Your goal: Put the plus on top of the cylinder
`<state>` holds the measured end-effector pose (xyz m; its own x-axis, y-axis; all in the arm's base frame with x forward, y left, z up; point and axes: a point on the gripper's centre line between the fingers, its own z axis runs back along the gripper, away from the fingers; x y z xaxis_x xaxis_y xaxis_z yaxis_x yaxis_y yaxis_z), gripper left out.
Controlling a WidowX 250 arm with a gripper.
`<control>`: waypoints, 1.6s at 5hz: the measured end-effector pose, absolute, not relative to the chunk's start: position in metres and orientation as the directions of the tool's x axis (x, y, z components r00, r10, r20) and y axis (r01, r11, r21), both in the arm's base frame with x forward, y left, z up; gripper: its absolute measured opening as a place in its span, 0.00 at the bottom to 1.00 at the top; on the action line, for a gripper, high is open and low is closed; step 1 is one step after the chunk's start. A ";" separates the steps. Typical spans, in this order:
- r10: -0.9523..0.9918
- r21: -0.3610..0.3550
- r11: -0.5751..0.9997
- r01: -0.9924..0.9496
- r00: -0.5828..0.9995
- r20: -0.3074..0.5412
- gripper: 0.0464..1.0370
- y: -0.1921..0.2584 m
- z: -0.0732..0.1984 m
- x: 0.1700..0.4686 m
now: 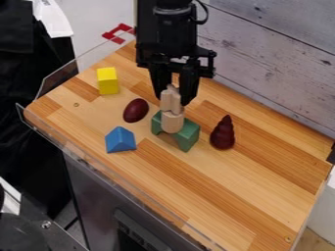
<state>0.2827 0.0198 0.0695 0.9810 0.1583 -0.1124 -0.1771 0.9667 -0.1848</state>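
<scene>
Gripping the plus [171, 100], the end effector [173, 95] hung over the middle of the surface [229, 181], its fingers narrowed to the width of the piece. We saw the plus low between them, its lower part reaching down past the tips and meeting the top of the cylinder [172, 122]. The cylinder stood upright on the green arch [188, 135]. To the left of this stack we had a dark red egg [136, 110], with a yellow block [108, 82] farther off at the far left and a blue triangular block [120, 140] on the near left. On the right, we saw a dark red ridged cone [222, 135] standing upright, apart from the arch.
</scene>
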 end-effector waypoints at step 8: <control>0.265 -0.087 0.961 -0.262 0.964 0.023 0.96 0.052 0.123 0.269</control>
<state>0.2687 0.0515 0.1230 0.9639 0.2654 0.0234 -0.2625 0.9610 -0.0867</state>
